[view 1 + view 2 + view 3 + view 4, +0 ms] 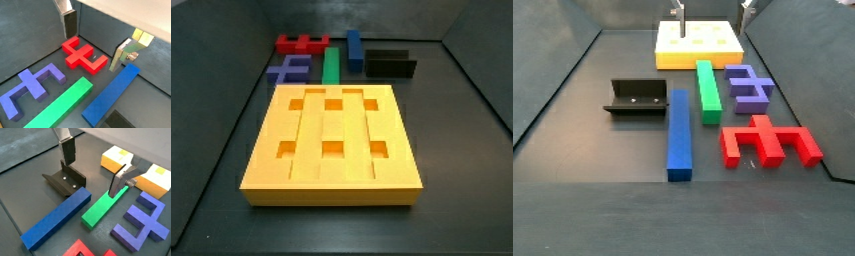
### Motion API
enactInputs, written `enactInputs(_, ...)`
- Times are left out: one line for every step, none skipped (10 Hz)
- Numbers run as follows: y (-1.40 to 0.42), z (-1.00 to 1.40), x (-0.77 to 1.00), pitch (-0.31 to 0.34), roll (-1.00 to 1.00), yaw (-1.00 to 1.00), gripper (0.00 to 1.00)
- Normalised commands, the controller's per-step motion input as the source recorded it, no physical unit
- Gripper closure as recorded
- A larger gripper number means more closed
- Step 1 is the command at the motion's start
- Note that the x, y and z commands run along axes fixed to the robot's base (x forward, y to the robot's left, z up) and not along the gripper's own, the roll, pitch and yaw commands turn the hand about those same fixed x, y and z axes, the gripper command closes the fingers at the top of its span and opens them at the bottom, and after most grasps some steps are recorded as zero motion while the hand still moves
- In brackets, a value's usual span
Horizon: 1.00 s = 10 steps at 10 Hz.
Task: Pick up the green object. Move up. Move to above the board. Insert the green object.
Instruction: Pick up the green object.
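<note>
The gripper (pixel 93 169) hangs open and empty above the floor near the yellow board (pixel 699 47). The green bar (pixel 708 89) lies flat between the blue bar (pixel 677 132) and the purple block (pixel 750 85).

Gripper (pixel 711 8): cropped by the frame's upper edge in a side view, only fingertips showing. Green object (pixel 61 106): near end cut off by the edge in a wrist view. Board (pixel 138 170): only two corners visible behind a finger (pixel 118 182).
</note>
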Motion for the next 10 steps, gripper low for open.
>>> enactInputs(-0.01,-0.16,0.00,-0.010,-0.07,0.00,0.00)
enactInputs(0.00,-0.06,0.04,0.000,-0.06,0.00,0.00)
enactInputs(-0.09,-0.02,0.00,-0.011,0.00,0.00,0.00)
enactInputs(-0.60,-0.46,0.00,-0.154,0.02,0.01,0.00)
enactInputs(-0.91,-0.65,-0.03,-0.226,0.04,0.24,0.00)
enactInputs(-0.99,-0.72,-0.03,-0.204,0.06,0.18,0.00)
enactInputs(-0.94,-0.77,0.00,-0.206,0.04,0.19,0.00)
enactInputs(-0.62,-0.81,0.00,-0.190,0.00,0.13,0.00)
enactInputs(-0.38,-0.79,0.00,-0.164,-0.05,0.10,0.00)
enactInputs(-0.22,-0.80,0.00,-0.149,-0.08,0.08,0.00)
